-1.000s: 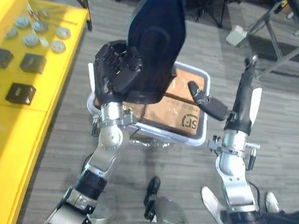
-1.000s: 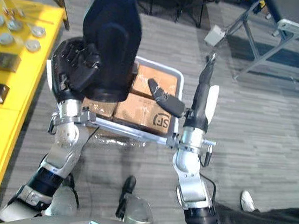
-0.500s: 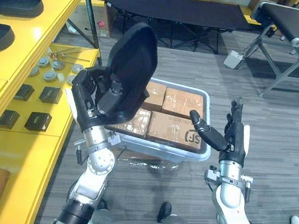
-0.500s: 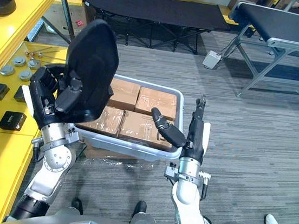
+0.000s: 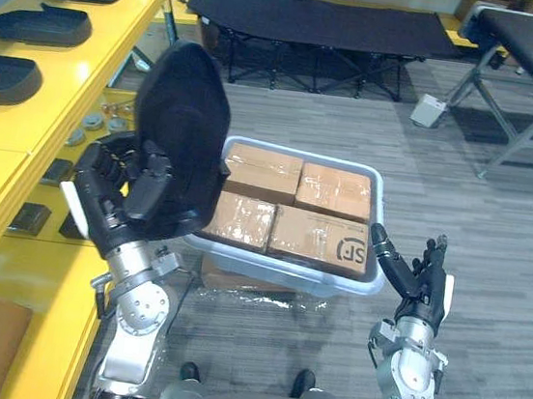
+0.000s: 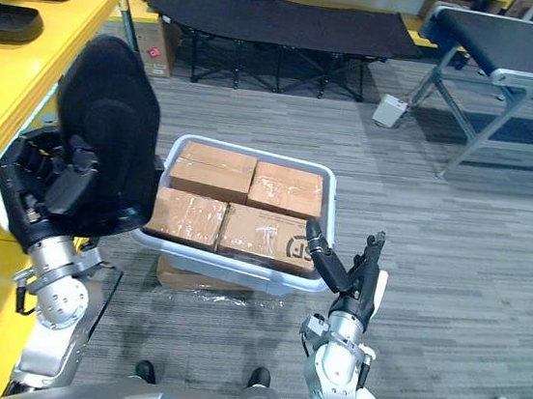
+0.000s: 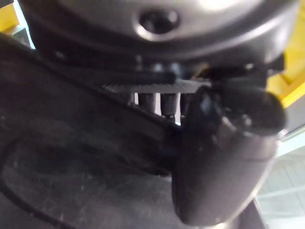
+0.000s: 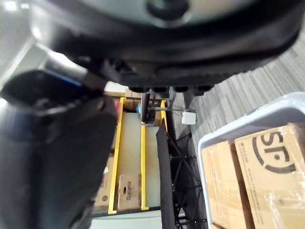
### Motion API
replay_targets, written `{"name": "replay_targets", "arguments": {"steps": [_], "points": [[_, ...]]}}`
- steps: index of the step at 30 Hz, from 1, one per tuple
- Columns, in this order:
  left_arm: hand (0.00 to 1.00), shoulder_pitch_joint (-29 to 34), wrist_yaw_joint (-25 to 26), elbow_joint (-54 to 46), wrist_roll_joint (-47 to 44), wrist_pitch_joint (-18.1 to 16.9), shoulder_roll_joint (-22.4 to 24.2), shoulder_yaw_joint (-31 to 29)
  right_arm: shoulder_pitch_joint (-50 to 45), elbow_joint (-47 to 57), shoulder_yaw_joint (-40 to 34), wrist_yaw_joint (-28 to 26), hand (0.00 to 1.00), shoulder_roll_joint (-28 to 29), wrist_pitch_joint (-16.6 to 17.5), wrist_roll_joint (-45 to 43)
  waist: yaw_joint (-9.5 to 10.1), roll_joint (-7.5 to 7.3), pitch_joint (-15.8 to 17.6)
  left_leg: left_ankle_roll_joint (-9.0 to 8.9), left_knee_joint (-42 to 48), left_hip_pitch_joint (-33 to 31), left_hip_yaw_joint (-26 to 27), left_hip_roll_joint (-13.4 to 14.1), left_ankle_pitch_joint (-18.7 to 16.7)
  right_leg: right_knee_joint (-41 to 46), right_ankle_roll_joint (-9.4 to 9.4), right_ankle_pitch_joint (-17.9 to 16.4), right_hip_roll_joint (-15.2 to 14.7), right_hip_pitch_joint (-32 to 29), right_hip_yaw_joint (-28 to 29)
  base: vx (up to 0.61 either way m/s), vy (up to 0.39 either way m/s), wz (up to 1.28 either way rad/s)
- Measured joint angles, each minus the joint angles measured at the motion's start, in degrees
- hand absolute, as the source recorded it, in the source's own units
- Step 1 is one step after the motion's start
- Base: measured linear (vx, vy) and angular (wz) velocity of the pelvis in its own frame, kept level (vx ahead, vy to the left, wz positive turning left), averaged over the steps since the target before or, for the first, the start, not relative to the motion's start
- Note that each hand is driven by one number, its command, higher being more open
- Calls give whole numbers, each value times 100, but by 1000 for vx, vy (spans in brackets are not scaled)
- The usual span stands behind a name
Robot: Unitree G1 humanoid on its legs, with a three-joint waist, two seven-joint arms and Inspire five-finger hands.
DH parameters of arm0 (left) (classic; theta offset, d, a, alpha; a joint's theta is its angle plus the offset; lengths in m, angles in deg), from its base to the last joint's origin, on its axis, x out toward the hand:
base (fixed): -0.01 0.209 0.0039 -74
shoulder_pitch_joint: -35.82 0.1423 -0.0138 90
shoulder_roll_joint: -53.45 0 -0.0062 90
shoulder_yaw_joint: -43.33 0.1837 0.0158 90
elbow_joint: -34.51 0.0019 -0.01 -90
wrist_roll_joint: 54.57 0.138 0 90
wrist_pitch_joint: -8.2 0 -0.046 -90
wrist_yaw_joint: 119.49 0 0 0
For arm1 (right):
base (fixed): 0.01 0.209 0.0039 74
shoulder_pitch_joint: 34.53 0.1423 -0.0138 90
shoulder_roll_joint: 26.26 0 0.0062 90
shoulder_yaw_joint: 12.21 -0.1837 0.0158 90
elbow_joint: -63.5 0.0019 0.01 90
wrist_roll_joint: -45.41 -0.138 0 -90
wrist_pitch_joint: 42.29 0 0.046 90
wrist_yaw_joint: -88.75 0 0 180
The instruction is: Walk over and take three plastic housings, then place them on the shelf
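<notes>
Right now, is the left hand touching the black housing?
Touching. The left eye view shows the left hand curled round the black housing, holding it upright.

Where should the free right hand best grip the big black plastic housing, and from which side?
Probably the rounded top rim of the black plastic housing, from the robot's right: it stands upright, and the left hand grips its lower part.

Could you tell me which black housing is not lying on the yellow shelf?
The housing gripped upright in the left hand; the other three lie flat on the yellow shelf.
</notes>
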Motion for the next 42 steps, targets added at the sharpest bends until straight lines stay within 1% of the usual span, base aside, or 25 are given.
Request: {"name": "replay_targets", "arguments": {"steps": [1, 4, 7, 8, 9, 10, 12, 14, 15, 16, 17, 18, 20, 22, 23, 26, 30, 34, 35, 36, 37, 38, 39, 41, 42], "points": [[0, 33, -1, -24, -21, 0, 68, -182, 94, -1, -4, -57, 100, -2, 1, -15, 68, 15, -9, 0, 0, -7, -48, -11, 0, -41, 0, 0, -2, 44, -56, 10, -2, 27], [0, 236, -1, -172, -23, 0, 208, -603, 346, -78, 97, -325, 100, -65, 2, -37, 135, 16, -22, 4, 8, -67, -302, -34, 11, -87, 7, -15, -2, 182, -308, 2, -2, 39], [0, 489, -57, -340, -25, 1, 278, -909, 619, -239, 275, -682, 100, -154, 1, -38, 310, 21, -34, 21, 10, -227, -575, -64, 87, -87, 9, -34, -6, 200, -566, -6, -3, 46], [0, 591, -101, -396, -25, 0, 370, -1030, 725, -354, 377, -794, 100, -156, 0, -39, 413, 21, -34, 23, 20, -235, -670, -75, 97, -87, 8, -53, -9, 264, -664, -2, -3, 42], [0, 648, -110, -412, -25, 0, 404, -1079, 775, -419, 441, -848, 100, -152, -2, -39, 444, 21, -34, 25, 31, -236, -747, -84, 98, -83, 12, -71, -11, 316, -729, 5, -6, 58], [0, 738, -144, -422, -35, 0, 432, -1139, 797, -466, 564, -947, 100, -151, -2, -39, 531, 25, -36, 26, 78, -272, -901, -99, 98, -61, 17, -121, -16, 415, -898, -4, -10, 78], [0, 884, -316, -516, -180, 0, 450, -1250, 816, -481, 707, -1182, 100, -150, -4, -34, 565, 27, -37, 80, 174, -483, -1103, -108, 87, -12, 39, -220, -17, 520, -1294, -35, -11, 108], [0, 901, -526, -541, -276, 1, 453, -1313, 810, -476, 719, -1357, 100, -155, -6, -30, 471, 65, -17, 225, 453, -801, -417, 143, 33, 116, 90, -348, -37, 683, -1987, -22, 15, 166], [0, 897, -724, -536, -279, -2, 450, -1309, 777, -476, 668, -1402, 100, -199, -8, -29, 375, 99, -14, 353, 673, -909, 322, 393, 125, 303, 139, -482, -95, 800, -2447, 22, 92, 204], [0, 886, -873, -532, -321, -11, 445, -1303, 740, -468, 614, -1455, 100, -260, -8, -30, 370, 127, -6, 455, 806, -948, 1114, 596, 204, 550, 223, -641, -233, 879, -2788, 33, 125, 192], [0, 880, -910, -531, -368, -21, 443, -1292, 736, -466, 609, -1493, 100, -305, -8, -30, 372, 152, 6, 463, 821, -957, 1368, 640, 283, 703, 269, -724, -293, 877, -2932, 45, 204, 150], [0, 871, -877, -504, -422, -31, 434, -1290, 773, -467, 631, -1611, 100, -404, -9, -17, 476, 180, 43, 486, 756, -999, 1339, 500, 400, 1028, 312, -862, -519, 846, -3041, 29, 178, 82], [0, 870, -743, -406, -424, -32, 384, -1394, 862, -491, 802, -1754, 100, -358, -8, 30, 579, 152, 67, 528, 721, -990, 1333, 381, 403, 1080, 298, -872, -641, 846, -2983, 21, 157, 35], [0, 868, -684, -340, -425, -32, 370, -1497, 1030, -516, 1095, -1809, 100, -327, -6, 148, 606, 90, 139, 576, 788, -951, 1371, 316, 368, 1068, 332, -850, -707, 876, -2898, -1, 117, -4], [0, 867, -694, -340, -424, -31, 351, -1485, 1093, -516, 1216, -1851, 100, -324, -1, 226, 669, 47, 184, 591, 843, -909, 1410, 317, 325, 1054, 361, -831, -730, 912, -2863, -17, 94, -14], [0, 876, -922, -340, -425, -31, 343, -1340, 1152, -515, 1277, -1861, 100, -318, 0, 189, 704, -16, 227, 602, 923, -886, 1396, 334, 260, 1051, 342, -843, -735, 966, -2852, -43, 53, -3], [0, 876, -1195, -340, -420, -32, 341, -1299, 1155, -512, 1254, -1898, 100, -328, 1, 119, 677, 46, 275, 630, 880, -890, 1381, 310, 240, 1036, 359, -869, -741, 942, -2806, -66, 50, -1], [0, 843, -1623, -340, -424, -125, 295, -1229, 1160, -501, 1140, -2107, 100, -378, 90, 13, 683, 102, 307, 688, 589, -1017, 1215, 168, 430, 1138, 404, -909, -764, 793, -2774, -46, 47, 16], [0, 831, -1691, -340, -433, -141, 269, -1217, 1158, -496, 1126, -2107, 100, -381, 125, 13, 679, 102, 307, 716, 550, -1054, 1161, 135, 462, 1194, 412, -967, -765, 748, -2701, -20, 30, 53], [0, 765, -1832, -330, -445, -142, 172, -1158, 1146, -493, 1066, -2105, 100, -381, 214, 13, 615, 101, 310, 764, 484, -1126, 962, 35, 528, 1388, 370, -1151, -756, 647, -2360, -42, 20, 94], [0, 642, -1957, -261, -451, -142, 27, -1037, 1132, -488, 974, -2103, 100, -390, 242, 11, 525, 94, 314, 842, 422, -1150, 702, -84, 623, 1597, 265, -1406, -750, 609, -1851, -63, 17, 130], [0, 511, -2087, -181, -480, -143, -92, -939, 1121, -484, 884, -2102, 100, -389, 277, 10, 472, 77, 318, 871, 375, -1148, 507, -212, 684, 1739, 229, -1604, -758, 576, -1416, -61, 4, 139], [0, 315, -2240, -67, -546, -153, -244, -806, 1140, -482, 791, -2111, 100, -394, 361, 9, 449, 49, 336, 873, 361, -1149, 326, -341, 752, 1941, 322, -1818, -808, 577, -1051, -49, 2, 102], [0, 212, -2325, -18, -644, -155, -316, -696, 1215, -476, 770, -2193, 100, -394, 424, 8, 463, 62, 364, 831, 395, -1157, 189, -394, 835, 2146, 435, -1985, -846, 589, -1006, -54, -41, 53], [0, 209, -2339, -18, -651, -157, -312, -611, 1242, -449, 771, -2367, 100, -400, 463, 11, 509, 126, 404, 796, 462, -1148, 121, -365, 891, 2275, 445, -2057, -809, 599, -1010, -81, -69, 21]]}}
